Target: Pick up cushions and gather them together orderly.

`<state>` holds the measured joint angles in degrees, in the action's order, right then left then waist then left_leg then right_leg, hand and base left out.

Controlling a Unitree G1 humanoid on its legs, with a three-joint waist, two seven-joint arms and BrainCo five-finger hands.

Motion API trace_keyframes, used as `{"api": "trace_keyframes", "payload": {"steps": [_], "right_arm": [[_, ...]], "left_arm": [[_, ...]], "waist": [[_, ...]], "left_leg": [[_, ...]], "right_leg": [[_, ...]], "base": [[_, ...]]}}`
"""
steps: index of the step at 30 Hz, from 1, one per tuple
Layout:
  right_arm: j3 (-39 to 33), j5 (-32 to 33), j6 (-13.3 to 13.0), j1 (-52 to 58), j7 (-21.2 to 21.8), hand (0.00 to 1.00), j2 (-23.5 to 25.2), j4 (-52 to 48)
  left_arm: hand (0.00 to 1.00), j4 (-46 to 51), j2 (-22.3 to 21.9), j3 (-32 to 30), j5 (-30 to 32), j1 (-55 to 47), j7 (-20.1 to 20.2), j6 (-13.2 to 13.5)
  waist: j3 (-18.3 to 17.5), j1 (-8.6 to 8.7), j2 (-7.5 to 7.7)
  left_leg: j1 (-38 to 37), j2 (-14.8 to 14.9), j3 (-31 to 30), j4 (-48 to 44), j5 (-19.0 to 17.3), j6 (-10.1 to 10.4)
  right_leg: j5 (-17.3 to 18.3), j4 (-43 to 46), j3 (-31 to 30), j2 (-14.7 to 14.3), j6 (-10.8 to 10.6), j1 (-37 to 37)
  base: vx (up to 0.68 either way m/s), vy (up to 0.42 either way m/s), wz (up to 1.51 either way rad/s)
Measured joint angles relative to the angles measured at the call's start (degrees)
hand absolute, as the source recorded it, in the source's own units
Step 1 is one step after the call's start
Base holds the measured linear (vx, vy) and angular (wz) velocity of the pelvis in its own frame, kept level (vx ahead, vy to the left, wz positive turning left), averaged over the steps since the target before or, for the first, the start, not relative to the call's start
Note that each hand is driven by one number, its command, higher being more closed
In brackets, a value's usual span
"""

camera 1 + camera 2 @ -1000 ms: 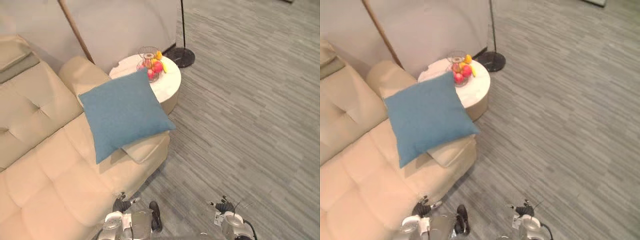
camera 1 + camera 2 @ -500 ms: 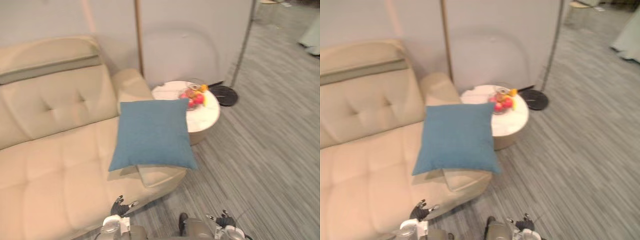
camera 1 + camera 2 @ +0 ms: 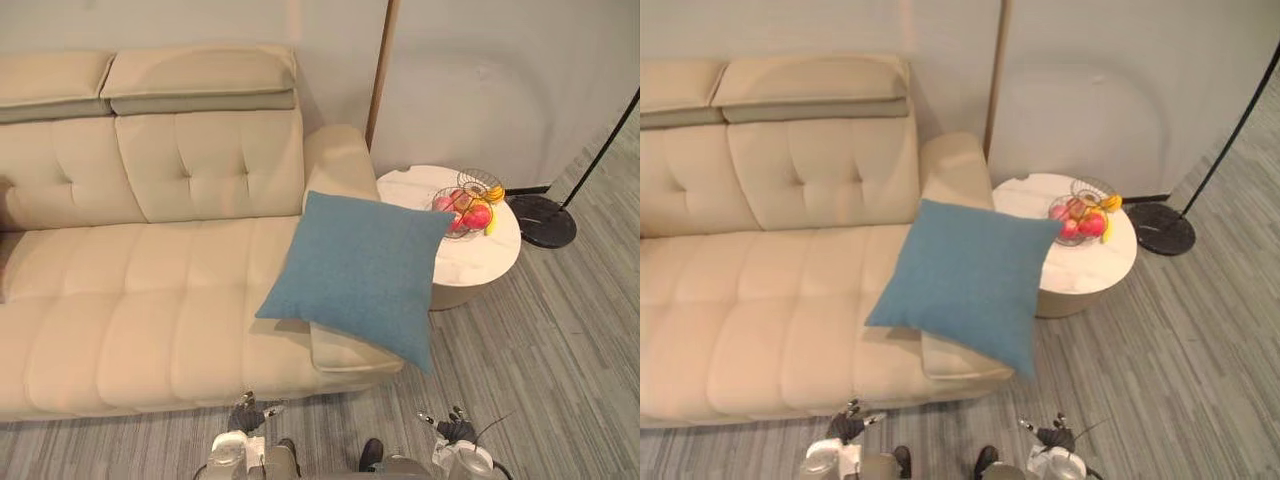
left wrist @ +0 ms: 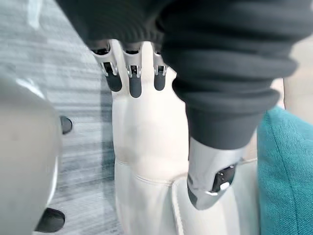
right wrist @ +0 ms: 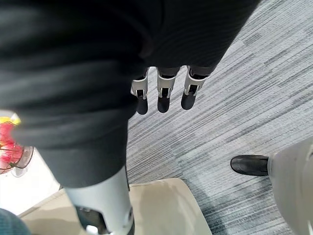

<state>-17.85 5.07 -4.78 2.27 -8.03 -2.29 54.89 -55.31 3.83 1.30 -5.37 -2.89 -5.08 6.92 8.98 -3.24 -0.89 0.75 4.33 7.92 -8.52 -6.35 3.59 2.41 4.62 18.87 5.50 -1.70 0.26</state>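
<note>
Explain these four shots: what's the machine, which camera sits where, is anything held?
It is a two-legged humanoid robot with two arms and fingered hands. The two wide pictures come from a stereo camera on its head, looking down; the two close ones from cameras on its wrists, looking along each hand. Before it stands a beige sofa, with a blue cushion lying across its beige armrest. Beside the sofa a round white table carries a wire basket of fruit. The left hand and right hand hang low, fingers straight, holding nothing.
</note>
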Motion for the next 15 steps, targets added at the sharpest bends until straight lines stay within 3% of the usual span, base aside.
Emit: {"api": "trace_keyframes", "payload": {"steps": [5, 10, 15], "right_arm": [[-0.1, 0.0, 0.0, 0.3, -0.9, 0.00, -0.1, -2.4], [-0.2, 0.0, -0.5, 2.8, -1.3, 0.00, -1.6, -17.4], [-2.8, 0.0, -2.1, 3.3, -0.9, 0.00, -5.6, -28.4]], "left_arm": [[0.00, 0.2, 0.1, 0.4, 0.6, 0.1, 0.0, 0.0], [0.00, 7.2, 1.9, -1.2, -1.2, -1.5, -0.2, 0.0], [0.00, 16.3, 6.4, -5.9, -2.4, -1.5, -1.5, 0.3]], "waist": [[-0.1, 0.24, -0.14], [-0.1, 1.00, -0.13], [-0.5, 1.41, -0.25]], "left_leg": [[-1.8, 0.2, -0.3, 4.6, 2.7, 0.4], [-2.2, 0.6, 0.7, 6.7, 3.0, 0.9], [-2.7, 0.8, 0.9, 8.5, 3.1, 1.2]], "right_leg": [[-1.1, -1.9, 0.3, -0.8, 0.8, 0.3], [-2.1, -4.2, -0.6, -1.7, 0.3, 0.8], [-2.2, -5.4, -0.9, -2.3, 0.3, 0.8]], "base": [[-0.06, -0.038, 0.00], [-0.06, -0.022, -0.10], [0.04, -0.011, -0.04]]}}
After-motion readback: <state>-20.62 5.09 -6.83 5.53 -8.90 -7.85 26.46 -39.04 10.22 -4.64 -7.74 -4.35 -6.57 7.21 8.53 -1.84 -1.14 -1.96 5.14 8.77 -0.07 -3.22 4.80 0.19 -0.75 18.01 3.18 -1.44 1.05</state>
